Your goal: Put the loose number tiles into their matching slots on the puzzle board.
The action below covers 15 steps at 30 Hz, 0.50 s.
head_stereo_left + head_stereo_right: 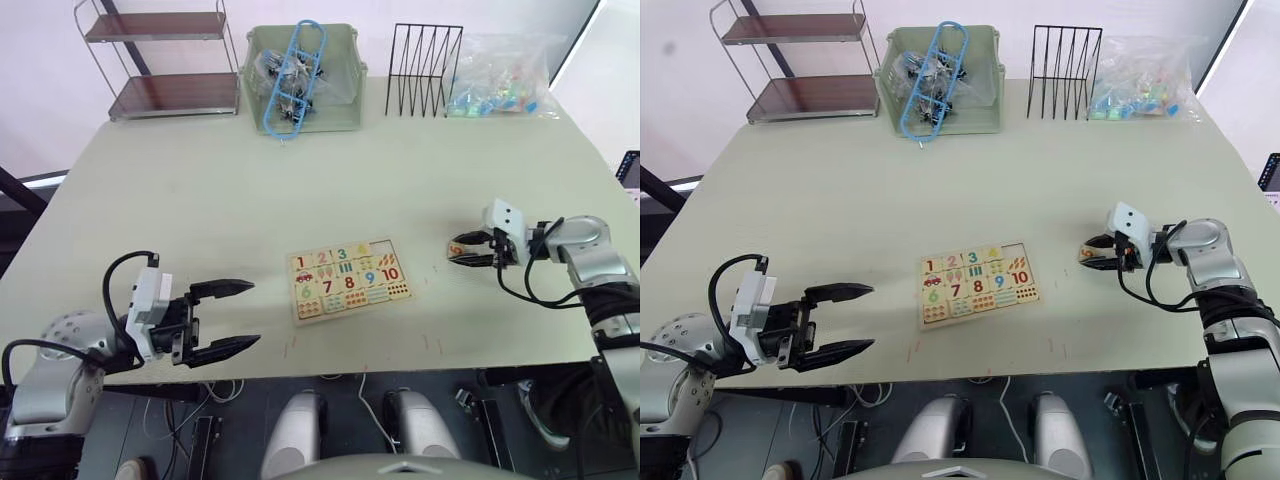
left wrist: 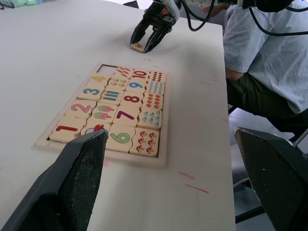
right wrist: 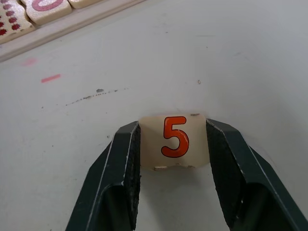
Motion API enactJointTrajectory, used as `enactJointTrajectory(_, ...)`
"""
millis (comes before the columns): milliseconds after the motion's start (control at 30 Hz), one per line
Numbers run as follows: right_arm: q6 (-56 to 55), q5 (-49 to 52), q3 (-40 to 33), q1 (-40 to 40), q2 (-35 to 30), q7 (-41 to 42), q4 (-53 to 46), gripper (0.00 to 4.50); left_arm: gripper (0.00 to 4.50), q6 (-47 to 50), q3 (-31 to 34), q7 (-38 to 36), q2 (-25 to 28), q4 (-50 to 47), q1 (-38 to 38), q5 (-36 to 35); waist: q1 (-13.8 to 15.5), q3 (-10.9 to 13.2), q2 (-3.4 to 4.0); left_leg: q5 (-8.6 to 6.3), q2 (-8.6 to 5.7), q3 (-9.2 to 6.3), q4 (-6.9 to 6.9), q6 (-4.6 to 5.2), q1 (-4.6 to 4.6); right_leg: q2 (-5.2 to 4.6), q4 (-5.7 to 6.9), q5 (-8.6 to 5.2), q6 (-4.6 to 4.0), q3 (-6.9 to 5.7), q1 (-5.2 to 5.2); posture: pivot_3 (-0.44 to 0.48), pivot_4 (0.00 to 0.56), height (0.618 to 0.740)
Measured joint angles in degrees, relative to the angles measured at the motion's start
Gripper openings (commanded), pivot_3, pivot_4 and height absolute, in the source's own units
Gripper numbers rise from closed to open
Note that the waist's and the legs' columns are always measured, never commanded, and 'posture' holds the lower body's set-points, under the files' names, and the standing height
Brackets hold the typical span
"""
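1. Pale green-grey table (image 1: pixel 200 200) fills most of the head views, with a white wall along the top edge.
2. Across the back stand a two-tier wire shelf (image 1: pixel 160 60), a green bin (image 1: pixel 300 80) holding a blue plastic frame, a black wire rack (image 1: pixel 425 70) and a clear bag of colourful bits (image 1: pixel 500 75).
3. Near the frame's lower centre lies the puzzle board (image 1: pixel 348 280); its top-row end slot (image 2: pixel 109 69) is bare.
4. Right of the board, the right gripper (image 3: pixel 173 144) is closed on the "5" tile (image 3: pixel 174 137), which sits on the table.
5. At lower left the left gripper (image 1: pixel 222 318) hangs spread wide, holding nothing.
6. A seated person's shirt (image 2: pixel 269 53) is cut off in the left wrist view.
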Motion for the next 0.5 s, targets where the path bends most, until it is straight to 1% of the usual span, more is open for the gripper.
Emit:
enactJointTrajectory(100, 1.96, 0.57, -0.81, 0.86, -0.02, -0.24, -1.27, 1.45, 4.5, -0.36, 0.01, 0.14, -0.09, -0.06, -0.02, 0.0, 0.04, 0.0, 0.0, 0.0, -0.01, 0.0, 0.0, 0.0, 0.0, -0.02, 0.0, 0.0, 0.0, 0.0, 0.0, 0.0, 0.15, 0.74)
enactJointTrajectory(167, 5.86, 2.26, -2.41, 3.4, -0.17, -1.3, -4.92, 1.45, 4.5, -0.74, 0.22, 0.7, -0.38, -0.18, 0.07, 0.01, 0.14, 0.0, 0.0, 0.0, -0.01, -0.05, 0.0, 0.0, -0.02, -0.04, 0.0, 0.0, 0.01, -0.01, -0.01, 0.0, 0.15, 0.74)
enactJointTrajectory(300, 15.88, 4.61, -5.58, 10.21, -1.72, -5.41, -16.74, 1.45, 4.5, -1.0, 1.03, 1.22, -0.8, -0.54, 0.65, -0.01, 0.14, 0.02, 0.03, 0.0, -0.01, -0.1, -0.01, 0.0, -0.06, -0.05, 0.01, 0.0, 0.01, -0.02, -0.03, 0.0, 0.15, 0.74)
enactJointTrajectory(367, 23.27, 6.42, -8.6, 15.29, -2.29, -9.7, -25.9, 1.45, 4.5, -1.17, 1.08, 1.21, -1.07, -0.61, 1.17, 0.03, 0.15, 0.02, 0.03, 0.0, -0.01, -0.1, -0.01, 0.0, -0.05, -0.05, 0.02, 0.0, 0.0, -0.02, -0.04, 0.0, 0.15, 0.74)
enactJointTrajectory(467, 27.93, 7.8, -10.42, 18.05, -2.13, -12.62, -31.78, 1.45, 4.5, -1.32, 1.05, 1.2, -1.37, -0.68, 1.33, 0.03, 0.14, 0.02, 0.03, 0.0, -0.01, -0.1, -0.01, 0.0, -0.07, -0.04, 0.02, 0.0, 0.0, -0.02, -0.05, 0.0, 0.15, 0.74)
enactJointTrajectory(500, 32.1, 9.09, -11.92, 20.61, -2.06, -15.03, -37.1, 1.45, 4.5, -1.44, 1.02, 1.22, -1.4, -0.74, 1.29, 0.04, 0.08, 0.02, 0.03, 0.0, -0.01, -0.08, -0.01, 0.0, -0.05, -0.03, 0.02, -0.02, -0.02, -0.01, -0.05, 0.0, 0.15, 0.74)
